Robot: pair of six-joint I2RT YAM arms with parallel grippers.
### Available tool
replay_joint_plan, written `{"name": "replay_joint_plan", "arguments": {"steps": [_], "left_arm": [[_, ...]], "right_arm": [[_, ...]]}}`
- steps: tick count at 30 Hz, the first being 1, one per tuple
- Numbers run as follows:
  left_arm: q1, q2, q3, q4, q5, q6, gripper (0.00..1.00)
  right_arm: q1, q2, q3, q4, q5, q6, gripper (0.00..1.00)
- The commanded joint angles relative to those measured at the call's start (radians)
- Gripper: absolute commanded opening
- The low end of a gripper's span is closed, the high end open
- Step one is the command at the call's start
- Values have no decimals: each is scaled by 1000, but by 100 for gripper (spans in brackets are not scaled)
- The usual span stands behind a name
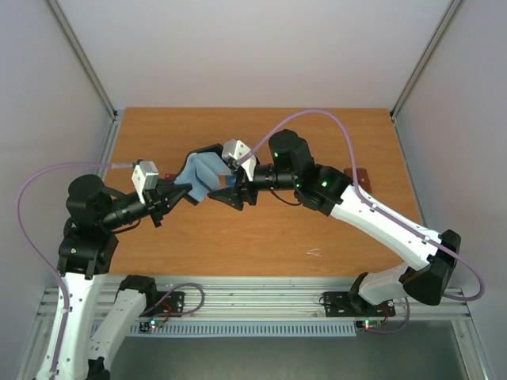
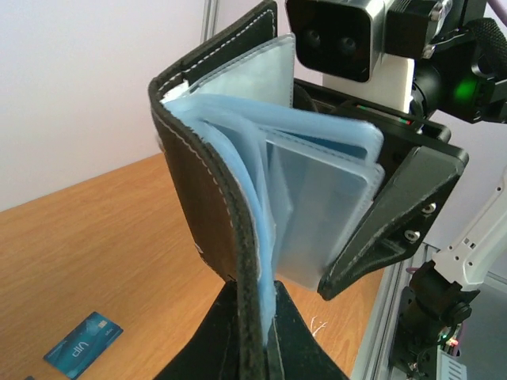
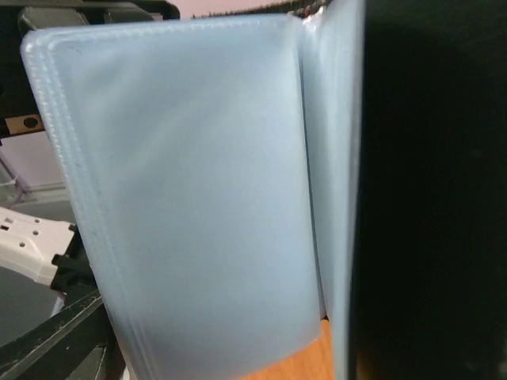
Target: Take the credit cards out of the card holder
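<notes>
Card holder (image 1: 204, 172) lifted open above the table (image 1: 317, 229), left gripper (image 2: 252, 336) jaws pinching the card holder's black cover, right gripper (image 1: 227, 188) jaws spread around its pale pockets, blue credit card (image 2: 83, 344) lying below the card holder

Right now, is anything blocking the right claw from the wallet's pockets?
Nothing visible does. The right gripper sits right at the pale pockets of the card holder, which the left gripper holds upright from below.

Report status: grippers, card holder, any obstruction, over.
Left gripper shut on card holder, lifted off table. Right gripper open, at its clear pockets. One blue card lying on table. No obstruction seen.
</notes>
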Motion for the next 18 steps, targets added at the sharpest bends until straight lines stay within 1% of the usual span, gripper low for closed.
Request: {"name": "replay_joint_plan", "arguments": {"steps": [1, 2, 8, 9, 12, 13, 16, 18], "left_arm": [[-5, -16, -10, 61, 16, -10, 0], [-5, -18, -13, 61, 16, -6, 0], [-5, -28, -20, 53, 19, 14, 0], [-5, -30, -20, 50, 21, 20, 0], [-5, -34, -24, 48, 22, 29, 0], [-5, -34, -25, 48, 23, 31, 0], [-5, -36, -27, 51, 25, 31, 0], [-5, -37, -28, 55, 25, 29, 0]], "right_arm": [[5, -8, 50, -4, 29, -25, 81], [5, -11, 51, -11, 17, -34, 81], [-9, -17, 72, -70, -36, -59, 85], [-16, -17, 77, -79, -55, -58, 86], [-43, -17, 95, -102, -182, -59, 92], [-47, -17, 99, -107, -196, -58, 92], [-50, -13, 112, -119, -153, -53, 92], [-50, -9, 117, -119, -109, -46, 90]]}}
